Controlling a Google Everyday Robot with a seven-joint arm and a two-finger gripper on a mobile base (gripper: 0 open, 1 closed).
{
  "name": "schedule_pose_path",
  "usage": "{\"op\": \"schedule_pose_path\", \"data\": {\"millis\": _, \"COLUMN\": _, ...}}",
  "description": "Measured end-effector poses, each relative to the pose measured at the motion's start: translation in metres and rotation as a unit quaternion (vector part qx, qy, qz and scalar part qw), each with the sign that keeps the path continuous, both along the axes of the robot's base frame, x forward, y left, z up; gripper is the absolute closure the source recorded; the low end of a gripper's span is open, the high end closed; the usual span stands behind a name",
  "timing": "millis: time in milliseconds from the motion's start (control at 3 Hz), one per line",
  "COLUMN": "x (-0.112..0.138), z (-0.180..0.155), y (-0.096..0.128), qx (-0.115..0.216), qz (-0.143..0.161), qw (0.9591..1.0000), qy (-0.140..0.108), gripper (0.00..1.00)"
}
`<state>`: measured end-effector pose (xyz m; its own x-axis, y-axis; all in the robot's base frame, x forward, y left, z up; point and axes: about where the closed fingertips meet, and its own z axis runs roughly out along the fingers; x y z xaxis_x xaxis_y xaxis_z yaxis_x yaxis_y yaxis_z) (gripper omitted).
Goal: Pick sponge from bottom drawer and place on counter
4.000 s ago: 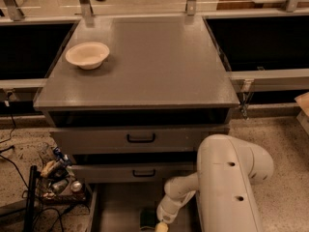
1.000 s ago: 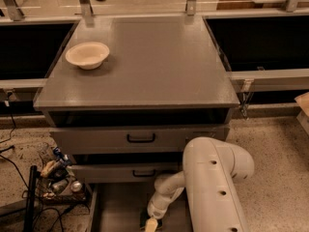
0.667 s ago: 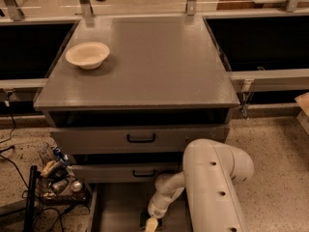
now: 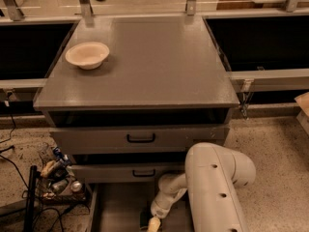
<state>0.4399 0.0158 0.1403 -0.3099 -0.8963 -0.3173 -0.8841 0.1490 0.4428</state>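
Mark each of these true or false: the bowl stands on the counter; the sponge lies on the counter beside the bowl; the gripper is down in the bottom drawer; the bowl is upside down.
1. The bowl stands on the counter. True.
2. The sponge lies on the counter beside the bowl. False: it lies in the open bottom drawer, and the bowl is the only thing on the counter.
3. The gripper is down in the bottom drawer. True: it is low over the drawer floor, right beside the sponge.
4. The bowl is upside down. False: it stands upright, with its opening facing up.
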Motion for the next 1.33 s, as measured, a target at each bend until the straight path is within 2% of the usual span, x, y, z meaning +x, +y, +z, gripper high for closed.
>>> {"op": "schedule_pose_path", "data": {"millis": 333, "x": -0.01, "z": 0.01, "y": -0.004, "qx": 0.022, "qz": 0.026, "qw": 0.9994, "qy": -0.006, "gripper": 0.26}}
{"op": "schedule_pose_path", "data": {"millis": 667, "x": -0.026, "z": 0.029, "y": -0.02, "qx": 0.053, "qz": 0.057, "qw": 0.9968, "qy": -0.017, "gripper": 0.58}}
{"op": "schedule_pose_path", "data": {"millis": 1000, "x": -0.027, "z": 0.029, "y": -0.02, "qx": 0.053, "qz": 0.057, "qw": 0.9968, "qy": -0.017, "gripper": 0.81}}
{"op": "schedule_pose_path", "data": {"millis": 1333, "x": -0.027, "z": 0.029, "y": -0.02, "qx": 0.053, "qz": 0.057, "qw": 0.9968, "qy": -0.017, "gripper": 1.0}}
